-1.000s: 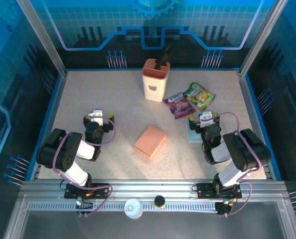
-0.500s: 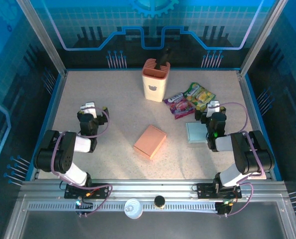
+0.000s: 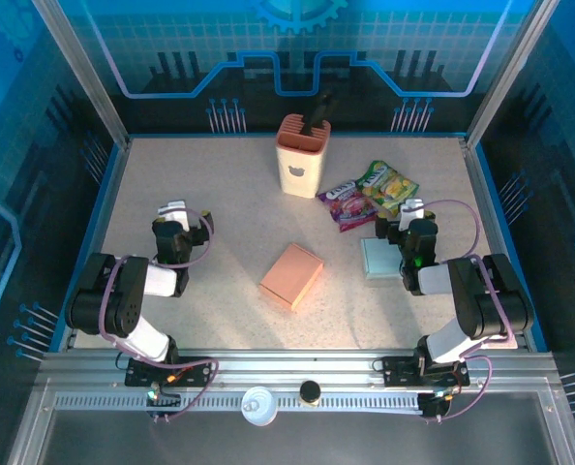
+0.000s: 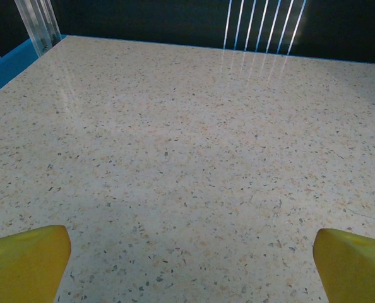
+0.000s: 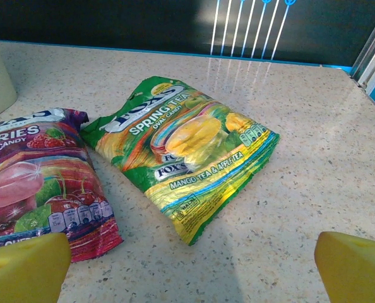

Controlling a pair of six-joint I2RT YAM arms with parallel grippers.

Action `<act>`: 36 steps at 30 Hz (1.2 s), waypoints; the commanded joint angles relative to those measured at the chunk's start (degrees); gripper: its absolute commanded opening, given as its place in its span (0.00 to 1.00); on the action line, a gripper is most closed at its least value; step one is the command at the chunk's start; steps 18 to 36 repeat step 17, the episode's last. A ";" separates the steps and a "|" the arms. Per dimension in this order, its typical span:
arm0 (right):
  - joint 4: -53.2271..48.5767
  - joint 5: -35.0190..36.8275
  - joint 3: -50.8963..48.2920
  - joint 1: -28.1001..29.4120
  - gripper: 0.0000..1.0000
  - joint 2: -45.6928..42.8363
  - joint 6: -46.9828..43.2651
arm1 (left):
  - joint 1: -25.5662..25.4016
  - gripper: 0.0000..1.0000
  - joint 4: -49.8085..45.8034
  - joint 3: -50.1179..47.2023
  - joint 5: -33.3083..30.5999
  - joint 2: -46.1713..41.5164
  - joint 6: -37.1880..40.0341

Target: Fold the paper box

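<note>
Orange paper box (image 3: 291, 276) mid-table, left hand (image 3: 174, 210), right hand (image 3: 412, 208) spread wide

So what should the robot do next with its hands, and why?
Probably bring the left hand over to the box. The box lies untouched in the middle of the table. Both hands are open and apart from it; the left hand faces bare table, while the right hand faces candy bags.

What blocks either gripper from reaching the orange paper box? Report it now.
Nothing upright does. Bare table lies between the left gripper and the paper box. A flat pale green pad lies roughly between the right gripper and the box, low on the table. Both grippers are open.
</note>
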 commanded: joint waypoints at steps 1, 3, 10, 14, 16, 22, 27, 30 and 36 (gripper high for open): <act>-0.05 0.96 0.21 0.53 1.00 -0.49 0.06 | 0.09 0.99 -0.08 0.27 1.29 -0.81 -0.79; -0.07 0.93 0.20 0.53 1.00 -0.48 0.07 | 0.09 0.99 -0.08 0.25 1.30 -0.79 -0.79; -0.43 0.99 0.61 1.16 1.00 -0.31 -0.46 | 0.14 0.99 -0.17 0.35 1.36 -0.81 -0.78; -0.98 -2.09 0.61 -0.61 1.00 -0.66 0.51 | 0.10 0.99 -0.17 0.34 1.35 -0.82 -0.76; -0.71 -1.72 0.55 -0.19 1.00 -0.57 0.00 | 0.09 0.99 -0.17 0.34 1.35 -0.77 -0.74; -0.77 -1.69 0.56 -0.05 1.00 -0.57 -0.12 | 0.09 0.99 -0.18 0.37 1.35 -0.79 -0.78; -0.77 -1.69 0.56 -0.05 1.00 -0.57 -0.12 | 0.09 0.99 -0.18 0.37 1.35 -0.79 -0.78; -0.77 -1.69 0.56 -0.05 1.00 -0.57 -0.12 | 0.09 0.99 -0.18 0.37 1.35 -0.79 -0.78; -0.77 -1.69 0.56 -0.05 1.00 -0.57 -0.12 | 0.09 0.99 -0.18 0.37 1.35 -0.79 -0.78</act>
